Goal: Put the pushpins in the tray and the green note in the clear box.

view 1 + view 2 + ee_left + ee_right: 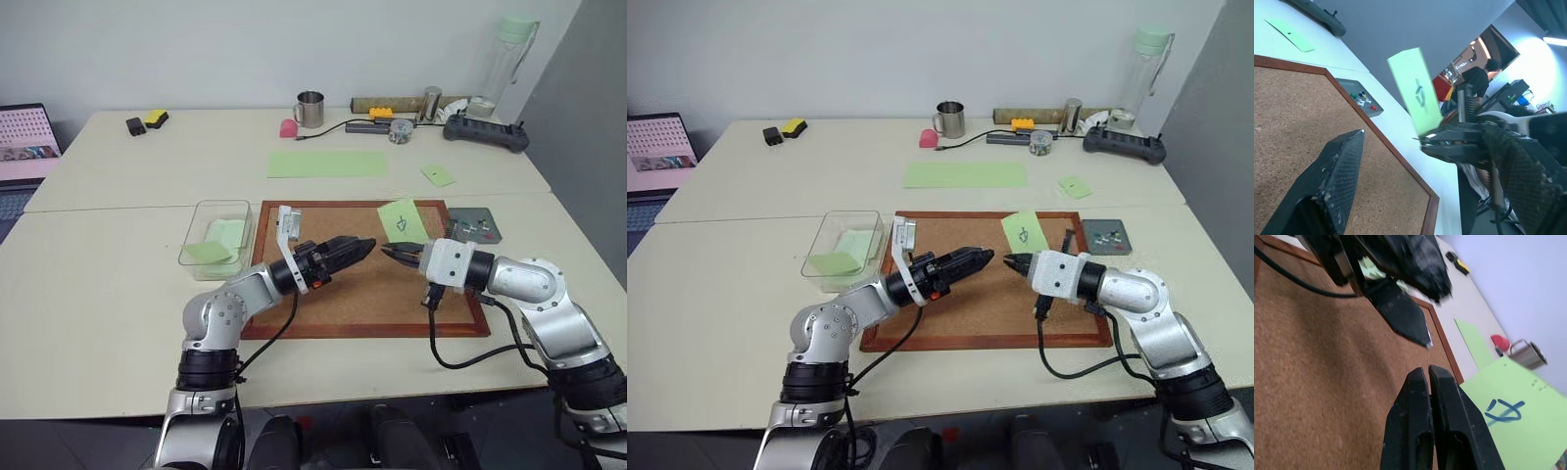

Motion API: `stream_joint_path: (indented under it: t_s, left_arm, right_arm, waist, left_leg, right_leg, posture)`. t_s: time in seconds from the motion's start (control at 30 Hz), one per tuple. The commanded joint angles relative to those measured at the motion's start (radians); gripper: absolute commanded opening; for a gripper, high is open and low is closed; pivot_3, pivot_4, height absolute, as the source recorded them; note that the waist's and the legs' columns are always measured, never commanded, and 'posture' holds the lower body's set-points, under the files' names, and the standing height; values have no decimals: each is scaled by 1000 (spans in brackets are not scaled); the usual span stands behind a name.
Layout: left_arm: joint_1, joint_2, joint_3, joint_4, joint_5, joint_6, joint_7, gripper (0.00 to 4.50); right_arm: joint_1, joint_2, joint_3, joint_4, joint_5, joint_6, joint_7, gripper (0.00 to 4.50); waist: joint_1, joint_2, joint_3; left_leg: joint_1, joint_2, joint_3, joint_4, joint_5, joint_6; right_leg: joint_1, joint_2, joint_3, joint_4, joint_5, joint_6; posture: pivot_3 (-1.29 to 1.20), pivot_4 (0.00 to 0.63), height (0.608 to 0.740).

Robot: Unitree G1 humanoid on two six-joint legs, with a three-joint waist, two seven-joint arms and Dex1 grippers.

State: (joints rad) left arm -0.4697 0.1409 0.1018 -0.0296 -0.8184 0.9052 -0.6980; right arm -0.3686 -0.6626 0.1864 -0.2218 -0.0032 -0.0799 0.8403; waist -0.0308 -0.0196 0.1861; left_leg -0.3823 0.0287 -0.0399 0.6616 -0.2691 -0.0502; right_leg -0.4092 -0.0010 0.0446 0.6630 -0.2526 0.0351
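The green note (403, 221), light green with a dark drawn mark, stands upright above the cork board (362, 294). My right gripper (389, 252) is shut on its lower edge. The mark shows in the right wrist view, beside the closed fingers (1415, 421). My left gripper (364, 247) faces it tip to tip, just left of the note, open and holding nothing; both fingers show in the left wrist view. The grey tray (487, 217) lies off the board's right far corner and holds several pushpins (1362, 98). The clear box (223, 204), left of the board, holds plain green notes.
A long green paper strip (328, 164) and a small green note (439, 175) lie beyond the board. A metal mug (310, 109), a black controller (485, 132) and a bottle (509, 54) stand along the far edge. A laptop (24, 147) sits at the far left.
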Motion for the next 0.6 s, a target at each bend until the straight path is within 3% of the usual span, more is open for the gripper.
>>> stream_joint_path:
  t_s: [0.03,0.37,0.6]
  left_arm:
    - [-22,-17,13,-14,-43,2,5,4067]
    - [-26,-26,-5,10,-24,-55,-9,4067]
    - [-18,-20,-1,16,-28,-75,-8,2879]
  right_arm:
    - [3,14,26,-67,-23,-3,-2,0]
    - [-23,81,76,-110,-50,55,-14,0]
    - [-34,91,71,-105,-50,61,-5,0]
  waist:
    - [1,0,0]
    - [1,0,0]
    - [1,0,0]
  left_leg:
    - [0,0,0,0,0,0]
    - [0,0,0,0,0,0]
    - [0,0,0,0,0,0]
  right_leg:
    - [0,0,0,0,0,0]
    - [0,0,0,0,0,0]
    - [0,0,0,0,0,0]
  posture:
    - [0,150,740]
    - [0,150,740]
    - [0,150,740]
